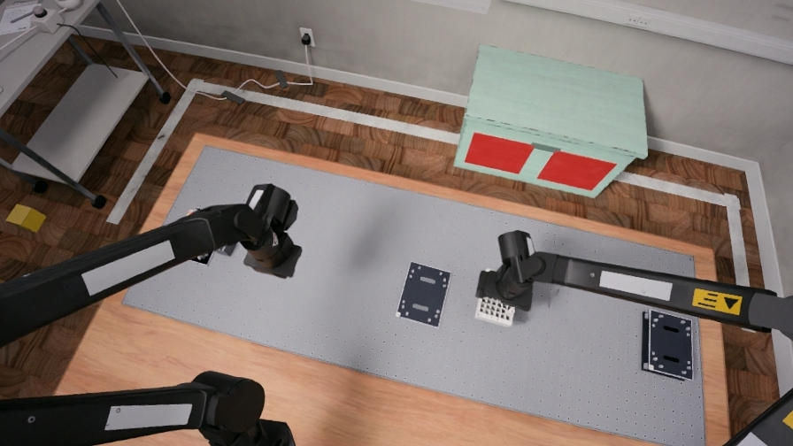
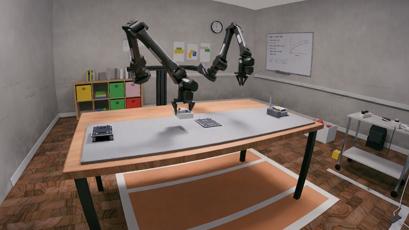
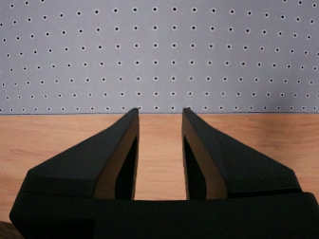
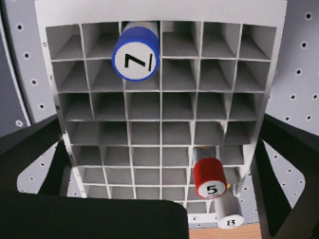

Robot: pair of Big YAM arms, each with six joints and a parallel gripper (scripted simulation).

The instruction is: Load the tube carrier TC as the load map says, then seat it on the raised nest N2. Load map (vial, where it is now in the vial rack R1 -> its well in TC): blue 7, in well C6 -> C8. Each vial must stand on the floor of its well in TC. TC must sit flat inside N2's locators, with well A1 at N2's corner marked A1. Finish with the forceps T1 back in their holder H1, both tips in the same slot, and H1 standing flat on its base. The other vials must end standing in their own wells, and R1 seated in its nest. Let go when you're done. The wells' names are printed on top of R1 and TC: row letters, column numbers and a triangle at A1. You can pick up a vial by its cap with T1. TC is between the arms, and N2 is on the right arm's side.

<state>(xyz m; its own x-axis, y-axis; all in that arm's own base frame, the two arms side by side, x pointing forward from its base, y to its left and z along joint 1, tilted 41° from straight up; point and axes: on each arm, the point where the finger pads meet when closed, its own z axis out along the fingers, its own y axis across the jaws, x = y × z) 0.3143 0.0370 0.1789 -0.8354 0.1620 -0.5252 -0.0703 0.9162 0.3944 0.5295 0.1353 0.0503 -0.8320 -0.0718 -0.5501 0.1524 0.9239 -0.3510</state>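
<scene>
Tube carrier TC [image 1: 495,312] [image 2: 184,115] [image 4: 161,11] is white and hangs above the pegboard. My right gripper [image 2: 183,111] [image 4: 160,118] is shut on it, one finger along each long side. In the right wrist view a blue vial 7 [image 4: 135,56] stands in TC's end row, third well from the left; red vial 5 [image 4: 210,176] and white vial 8 [image 4: 229,212] are near the other end. Well letters are too small to read. My left gripper [image 2: 241,82] [image 3: 160,119] is partly open and empty, high up. Nest N2 [image 1: 671,344] [image 2: 102,131] is raised, dark and bare.
A flat dark nest [image 1: 424,294] [image 2: 207,122] lies beside TC, empty. Vial rack R1 [image 2: 281,108] with coloured caps and grey holder H1 [image 2: 273,112] stand at the far end; forceps T1 [image 2: 270,102] rise from H1. The left arm partly hides them in the top view.
</scene>
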